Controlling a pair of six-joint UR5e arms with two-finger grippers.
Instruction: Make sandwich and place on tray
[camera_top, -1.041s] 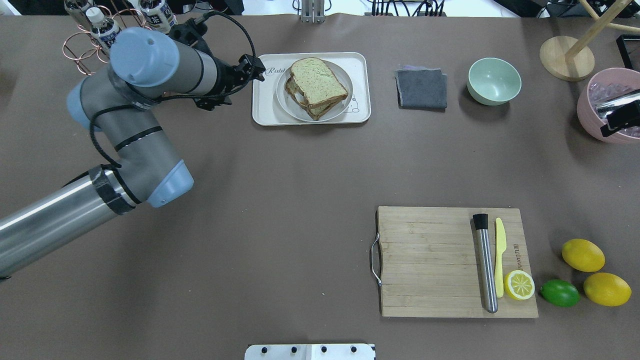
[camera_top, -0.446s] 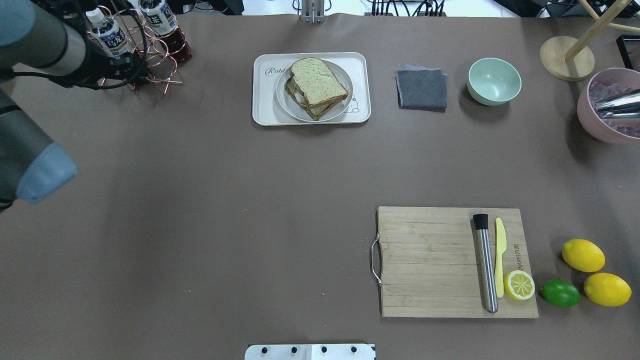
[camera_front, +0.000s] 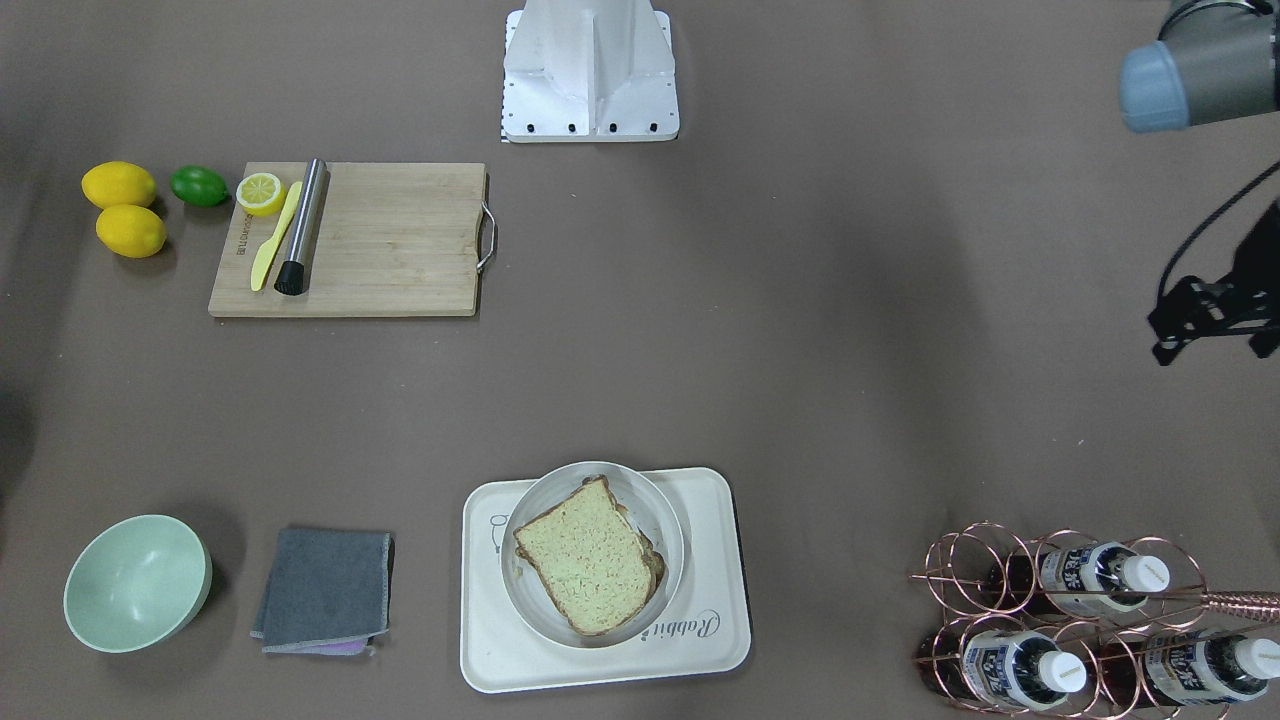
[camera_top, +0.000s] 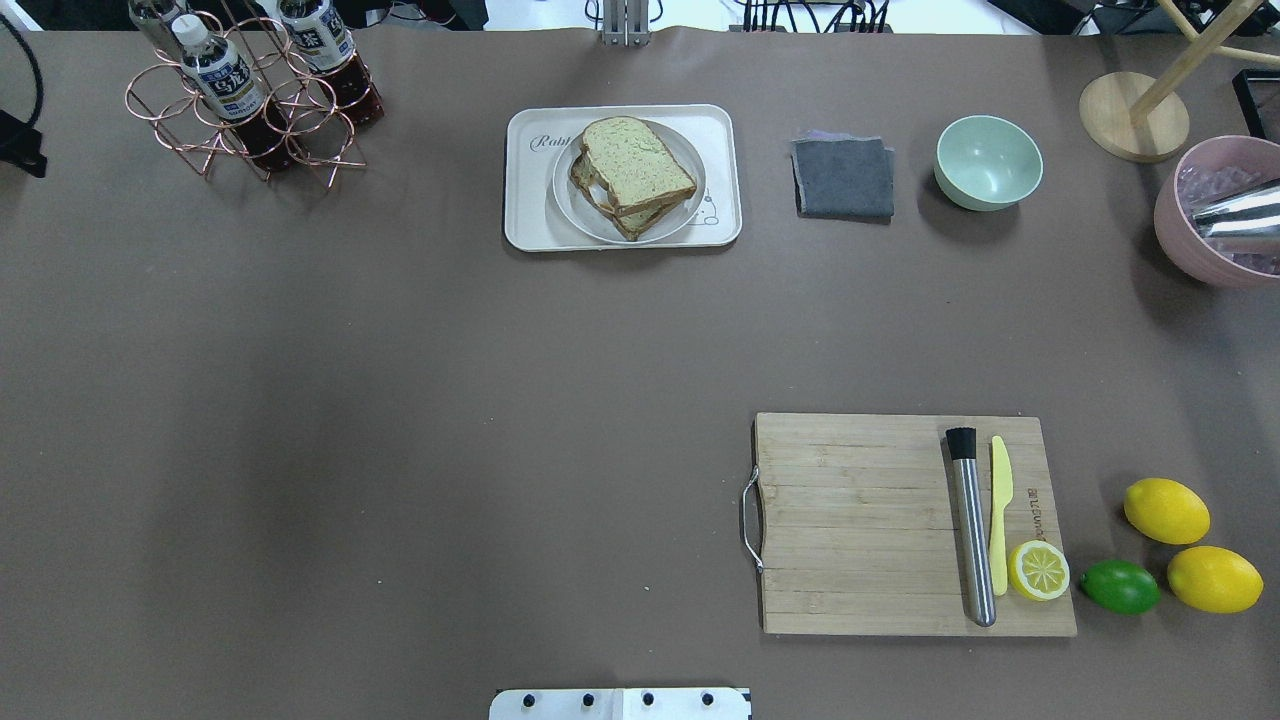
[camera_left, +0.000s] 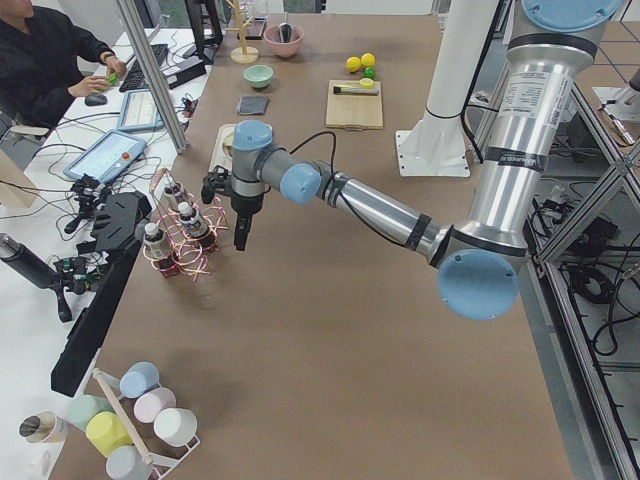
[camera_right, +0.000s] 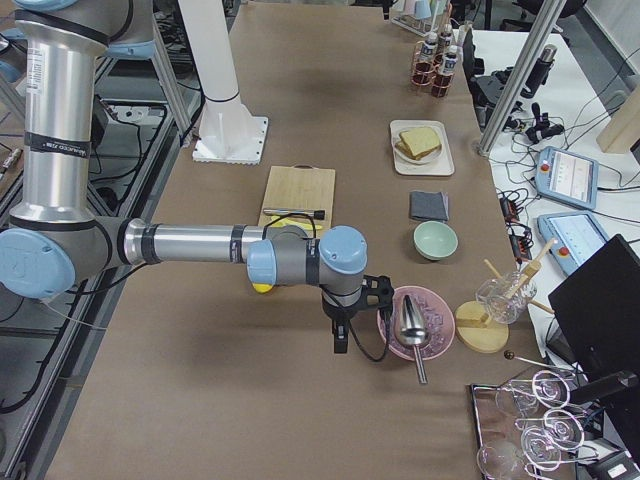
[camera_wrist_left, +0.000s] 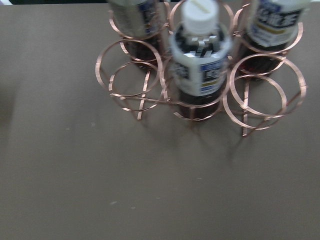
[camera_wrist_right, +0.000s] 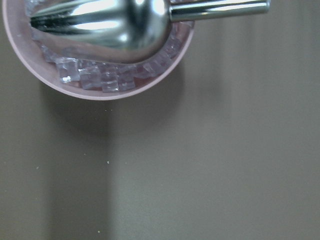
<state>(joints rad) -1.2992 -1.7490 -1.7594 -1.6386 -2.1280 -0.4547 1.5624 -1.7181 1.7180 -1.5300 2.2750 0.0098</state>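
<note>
The sandwich (camera_top: 632, 172), two stacked bread slices with dark crust, lies on a round pale grey plate (camera_top: 572, 205) that rests on the cream tray (camera_top: 530, 228). It also shows in the front view (camera_front: 590, 562), on the tray (camera_front: 490, 640). No egg shows between the slices. My left gripper (camera_left: 241, 236) hangs beside the bottle rack, far left of the tray; I cannot tell whether it is open. My right gripper (camera_right: 340, 335) hangs next to the pink bowl and shows only in the right side view; I cannot tell its state. Neither touches the sandwich.
A copper rack of bottles (camera_top: 250, 90) stands at the far left. A grey cloth (camera_top: 843, 178), a green bowl (camera_top: 988, 162) and a pink bowl of ice with a metal scoop (camera_top: 1215, 215) stand right of the tray. A cutting board (camera_top: 860, 525) carries a muddler, knife and lemon half.
My left arm has pulled away from beside the tray to the left, almost out of the overhead view. The right gripper has left that view's right edge. The sandwich has not moved.
</note>
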